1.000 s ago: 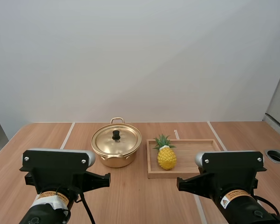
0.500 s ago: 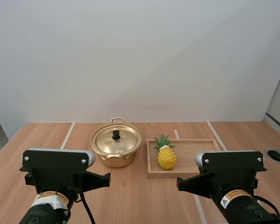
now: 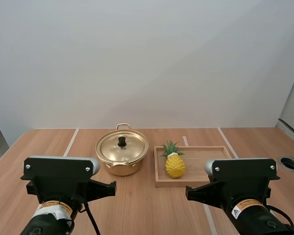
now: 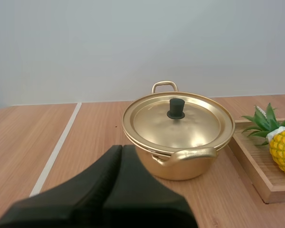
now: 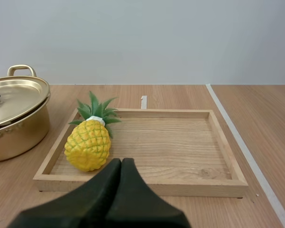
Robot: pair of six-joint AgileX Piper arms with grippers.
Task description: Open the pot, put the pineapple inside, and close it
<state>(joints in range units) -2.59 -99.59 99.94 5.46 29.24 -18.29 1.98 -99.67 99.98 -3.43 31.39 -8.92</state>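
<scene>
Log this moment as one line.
lid on pot | pineapple in tray | left gripper shut | right gripper shut | nothing held

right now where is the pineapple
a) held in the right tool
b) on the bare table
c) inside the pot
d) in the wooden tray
d: the pineapple sits in the wooden tray, at the end nearest the pot, and the lid is on the pot.

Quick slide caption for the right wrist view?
Right gripper, shut, faces the pineapple in the wooden tray; lidded pot alongside.
</scene>
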